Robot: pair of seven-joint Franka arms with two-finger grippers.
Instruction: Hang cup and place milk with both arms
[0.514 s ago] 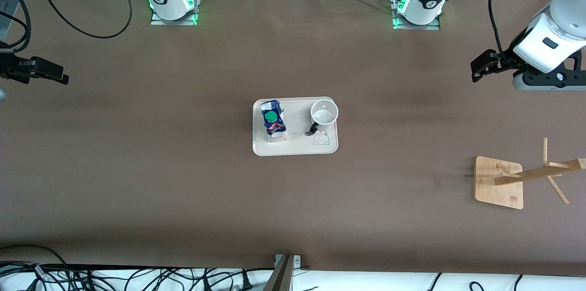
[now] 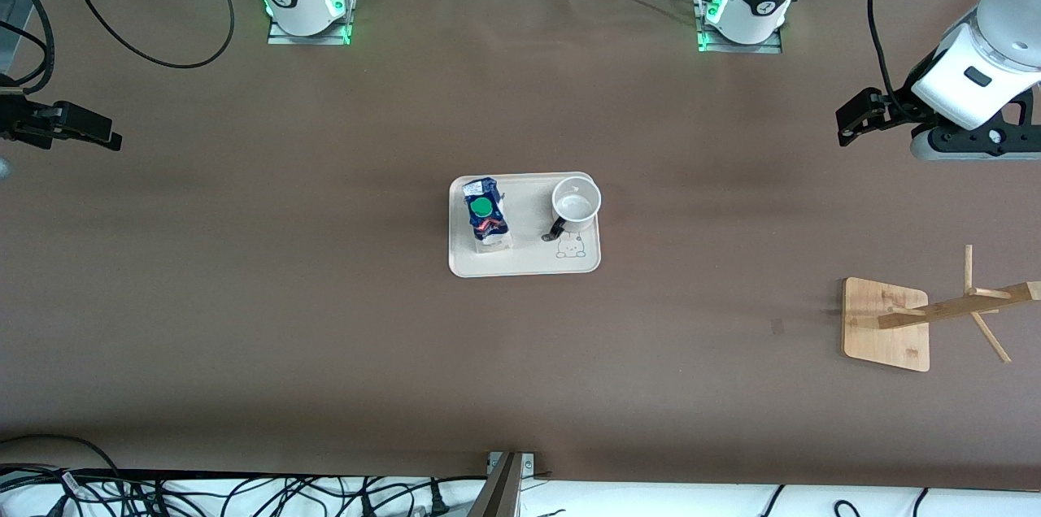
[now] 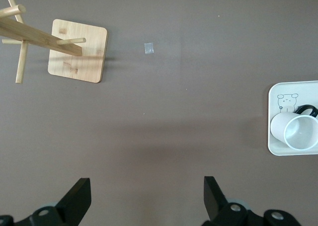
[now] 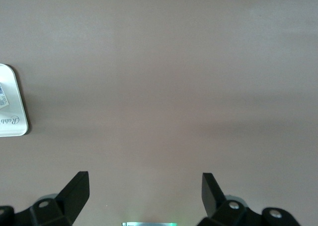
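1. Nothing is started: the cup (image 2: 577,202) and the milk (image 2: 485,215) stand on the tray (image 2: 525,263).
2. The left gripper (image 3: 144,198) and right gripper (image 4: 144,195) hover spread wide, empty, over bare table.
3. Next, the left arm likely reaches the cup, bound for the wooden rack (image 2: 943,310).

Worktop (image 2: 325,322): covered in a matt brown sheet, smooth, with faint creases. Tray (image 2: 524,263): cream, smooth, low sheen, looks plastic, with a printed line drawing. Cup (image 2: 577,202): glossy white, ceramic in look, with a thin black handle. Milk (image 2: 485,216): printed paper carton, slightly shiny, with a smooth green plastic cap. Rack (image 2: 886,323): light unpainted wood, visible grain, matt. Left pincer (image 3: 146,198) and right pincer (image 4: 144,193): matt black fingers, plastic in look.
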